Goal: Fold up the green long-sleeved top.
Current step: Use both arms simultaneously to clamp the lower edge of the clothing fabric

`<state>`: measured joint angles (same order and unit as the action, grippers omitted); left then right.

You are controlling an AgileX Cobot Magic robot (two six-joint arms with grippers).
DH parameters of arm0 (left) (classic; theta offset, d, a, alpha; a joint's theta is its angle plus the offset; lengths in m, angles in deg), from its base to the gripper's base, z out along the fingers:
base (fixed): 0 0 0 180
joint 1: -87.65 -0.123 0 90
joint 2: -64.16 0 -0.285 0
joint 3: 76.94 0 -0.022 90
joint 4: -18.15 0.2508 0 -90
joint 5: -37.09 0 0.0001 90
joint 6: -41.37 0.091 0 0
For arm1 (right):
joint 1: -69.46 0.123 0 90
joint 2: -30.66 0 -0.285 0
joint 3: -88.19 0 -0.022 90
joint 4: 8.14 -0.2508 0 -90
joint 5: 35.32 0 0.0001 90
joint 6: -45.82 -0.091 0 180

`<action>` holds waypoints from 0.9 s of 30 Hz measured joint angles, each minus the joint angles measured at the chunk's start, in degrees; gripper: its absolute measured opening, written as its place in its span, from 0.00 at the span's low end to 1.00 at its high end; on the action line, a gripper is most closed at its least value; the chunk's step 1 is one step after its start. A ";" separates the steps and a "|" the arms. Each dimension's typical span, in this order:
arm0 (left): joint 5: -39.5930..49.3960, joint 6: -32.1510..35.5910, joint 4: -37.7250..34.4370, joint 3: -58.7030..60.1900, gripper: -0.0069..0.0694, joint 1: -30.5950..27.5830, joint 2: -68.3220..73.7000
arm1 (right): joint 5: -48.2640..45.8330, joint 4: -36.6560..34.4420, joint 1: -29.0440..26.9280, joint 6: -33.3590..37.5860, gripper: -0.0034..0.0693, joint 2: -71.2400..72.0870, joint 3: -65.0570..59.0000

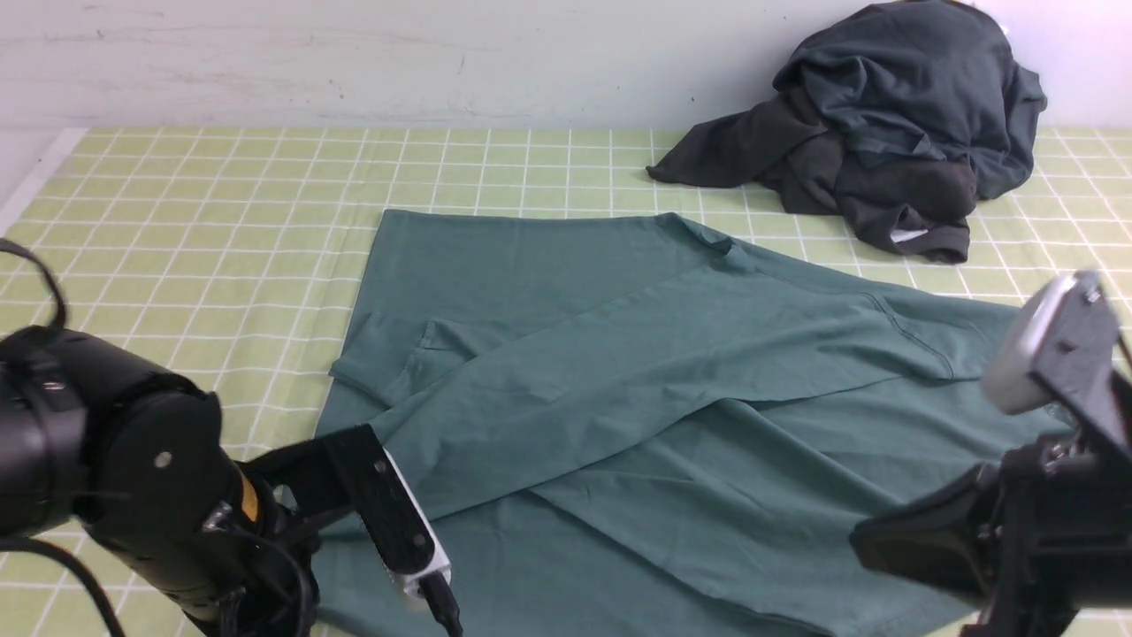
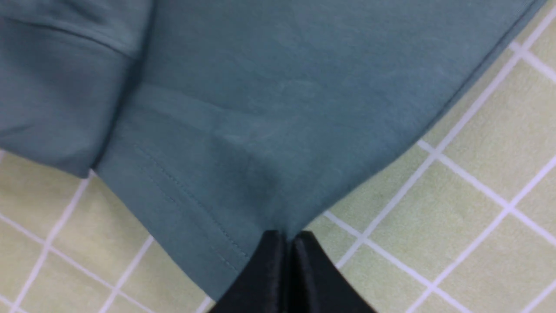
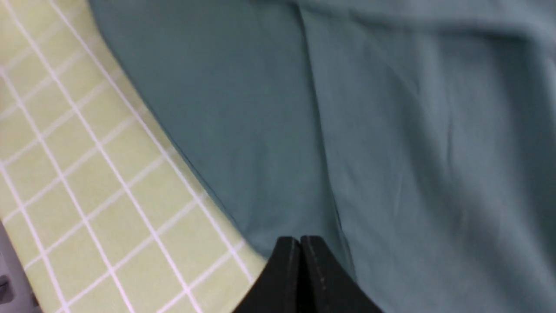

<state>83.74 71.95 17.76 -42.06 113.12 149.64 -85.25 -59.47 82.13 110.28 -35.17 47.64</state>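
My left pincer (image 2: 286, 237) is clamped shut on the near-left hem corner of the green long-sleeved top (image 1: 619, 380). My right pincer (image 3: 299, 241) is shut on nothing above its near-right edge. The top spreads away from both across the bench (image 1: 221, 203), so I judge the fold runs near-to-far.

Near corners of the green long-sleeved top (image 1: 637, 380) behind left arm (image 1: 133, 478) and right arm (image 1: 1017, 522)
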 joint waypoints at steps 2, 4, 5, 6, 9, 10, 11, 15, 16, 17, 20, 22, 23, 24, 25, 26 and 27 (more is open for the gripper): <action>0.37 -1.45 0.00 0.00 0.09 0.00 -1.74 | 0.32 0.05 0.00 6.26 0.03 2.22 0.97; 1.13 -2.24 0.00 0.00 0.09 0.00 -2.43 | 2.06 2.86 0.05 9.98 0.04 3.15 1.37; 1.29 -2.31 0.00 0.00 0.09 0.00 -2.49 | 2.51 4.48 0.05 10.32 0.05 3.15 1.37; 1.59 -2.47 0.00 0.00 0.09 0.00 -2.49 | 4.21 9.59 0.09 10.32 0.06 2.39 1.37; 1.95 -2.66 -0.38 0.00 0.09 0.00 -2.49 | 6.97 18.68 0.11 9.46 0.10 -0.14 1.37; 2.00 -2.72 -0.69 0.06 0.09 0.00 -2.49 | 8.97 27.09 0.11 7.89 0.15 -2.55 1.37; 1.94 -2.72 -0.70 0.06 0.09 0.00 -2.49 | 9.72 30.56 0.11 7.04 0.18 -4.16 1.37; 1.16 -2.74 -0.77 0.06 0.09 0.00 -2.49 | 11.04 46.08 0.11 1.76 0.32 -11.68 1.37; 1.16 -2.79 -0.91 0.06 0.09 0.00 -2.49 | 11.04 49.38 0.11 0.39 0.36 -13.37 1.37; 1.16 -2.79 -0.91 0.06 0.09 0.00 -2.49 | 11.06 51.94 0.11 -0.66 0.38 -15.07 1.37; 1.11 -2.79 -0.91 0.06 0.09 0.00 -2.49 | 11.48 59.97 0.17 -3.30 0.42 -20.75 1.37; 1.11 -2.91 -0.91 0.06 0.09 0.00 -2.49 | 13.13 64.71 0.17 -5.21 0.43 -24.93 1.37; 1.11 -3.19 -1.15 0.06 0.09 0.00 -2.49 | 13.98 66.56 0.17 -6.28 0.43 -26.65 1.40; 1.11 -3.34 -1.39 0.06 0.09 0.00 -2.49 | 14.55 68.07 0.17 -7.21 0.43 -27.93 1.44; 1.11 -3.34 -1.59 0.06 0.09 0.00 -2.49 | 15.06 69.18 0.17 -8.40 0.43 -29.39 1.46; 1.11 -3.41 -1.85 0.06 0.09 0.00 -2.49 | 15.46 70.14 0.17 -9.71 0.43 -30.76 1.51; 1.11 -3.48 -1.94 0.06 0.09 0.00 -2.49 | 15.52 70.88 0.17 -10.42 0.43 -31.32 1.51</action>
<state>84.85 68.47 15.82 -42.00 113.12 147.15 -69.73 11.41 82.30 99.86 -66.49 49.15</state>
